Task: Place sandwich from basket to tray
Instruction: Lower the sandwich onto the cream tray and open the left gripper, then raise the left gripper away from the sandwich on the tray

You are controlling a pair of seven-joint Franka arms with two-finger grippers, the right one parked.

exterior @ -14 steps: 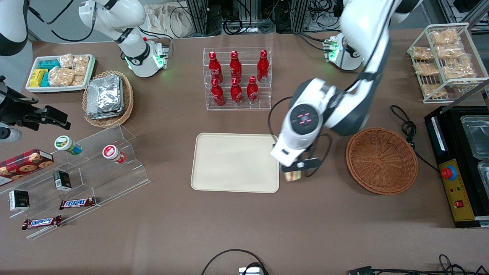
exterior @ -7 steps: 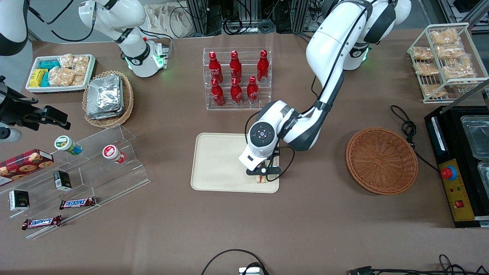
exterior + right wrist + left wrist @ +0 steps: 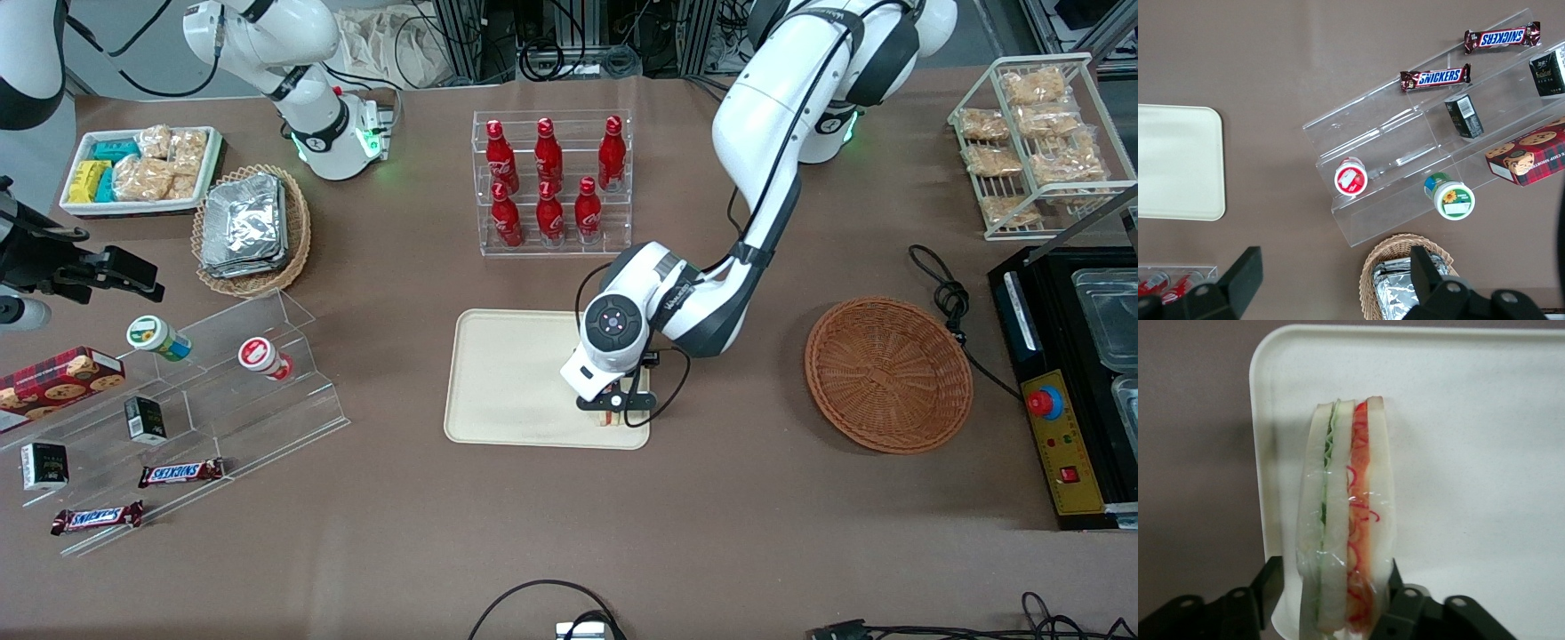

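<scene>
The sandwich (image 3: 1345, 520), a wrapped white-bread wedge with green and orange-red filling, stands on edge on the cream tray (image 3: 1471, 420). It is near the tray's corner that is nearest the front camera and toward the working arm's end. My left gripper (image 3: 1335, 577) straddles it, open. One finger (image 3: 1271, 583) stands clear of the bread with tray showing between, and the other is at the bread's side. In the front view the gripper (image 3: 612, 411) hides most of the sandwich (image 3: 607, 420) on the tray (image 3: 507, 373). The reddish-brown basket (image 3: 887, 373) holds nothing.
A clear rack of red bottles (image 3: 551, 182) stands farther from the camera than the tray. An acrylic stepped shelf (image 3: 222, 382) with snacks and a tan basket of foil packets (image 3: 252, 228) lie toward the parked arm's end. A black machine (image 3: 1067, 382) and cable (image 3: 947, 298) lie near the basket.
The gripper carried the sandwich from the air beside the tray's edge down onto the tray's near corner. In the last half second it has barely shifted.
</scene>
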